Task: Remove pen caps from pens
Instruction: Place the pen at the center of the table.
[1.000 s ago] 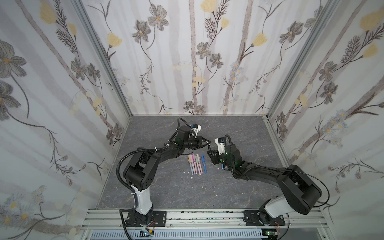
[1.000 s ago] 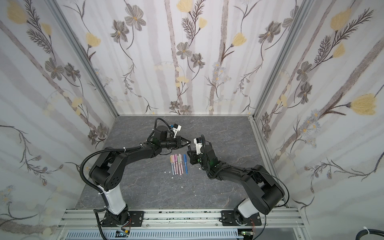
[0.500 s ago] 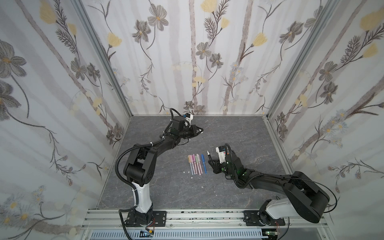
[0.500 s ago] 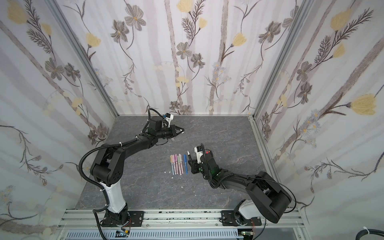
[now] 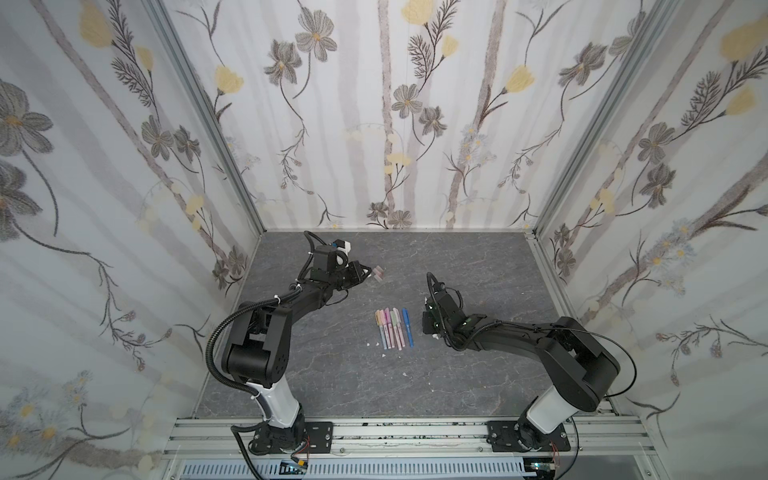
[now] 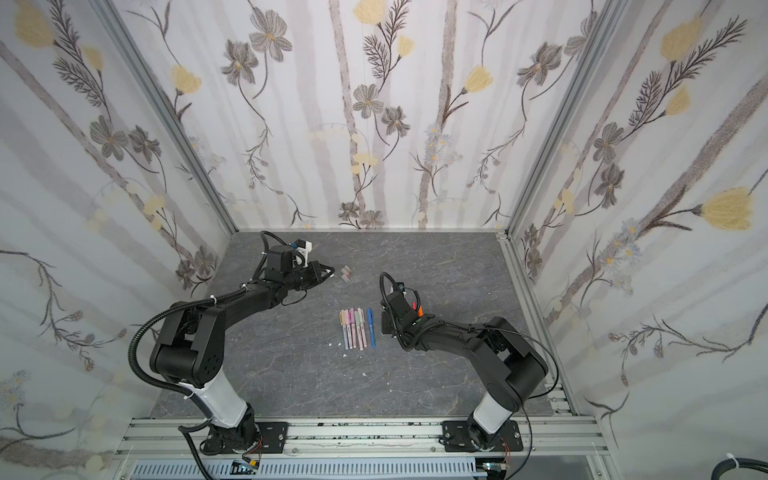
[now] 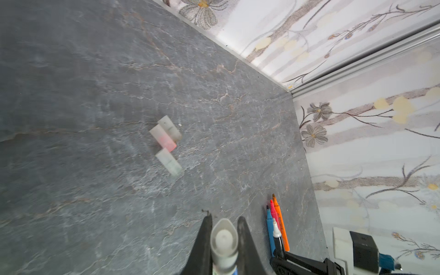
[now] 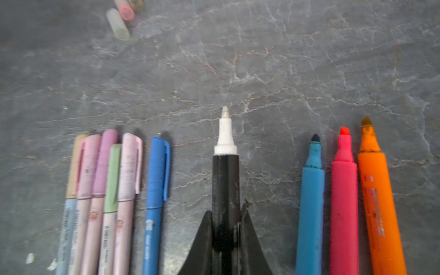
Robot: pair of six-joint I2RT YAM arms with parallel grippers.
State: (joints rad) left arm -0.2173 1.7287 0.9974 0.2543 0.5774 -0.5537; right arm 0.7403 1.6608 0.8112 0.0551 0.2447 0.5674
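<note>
Right gripper (image 8: pixel 226 214) is clamped on a black pen (image 8: pixel 225 181), which has its cap off and its white nib bare. The pen's long axis runs straight out along the fingers, nib forward, toward the far side of the table (image 5: pixel 457 266). We can't tell if the pen touches the tabletop. It sits over the gap between two groups of pens, roughly parallel to both and touching neither.

On one side we see six capped pens (image 5: pixel 392 328) in a row. Their long axes run near-to-far with the caps at the far end: yellow, pink, purple, green, pink, then a blue one slightly apart. On the other side are three uncapped pens (image 8: pixel 344 202), light blue, pink-red and orange, packed side by side. Their nibs point the same way as the held pen. In both top views the right wrist covers most of these three.

Left gripper (image 7: pixel 223 226) is closed on a pale cap (image 7: pixel 223 240), pinched between both fingers with its end facing the wrist camera. It hangs over the far left part of the table, well apart from the pen rows. Just ahead of its tips we see three loose caps (image 7: pixel 166 142) lying flat: greyish, pink and pale green. The first two touch side by side and the third lies just beside them. All three are blurry.

A few white scraps (image 5: pixel 384 356) lie by the near end of the capped row.
</note>
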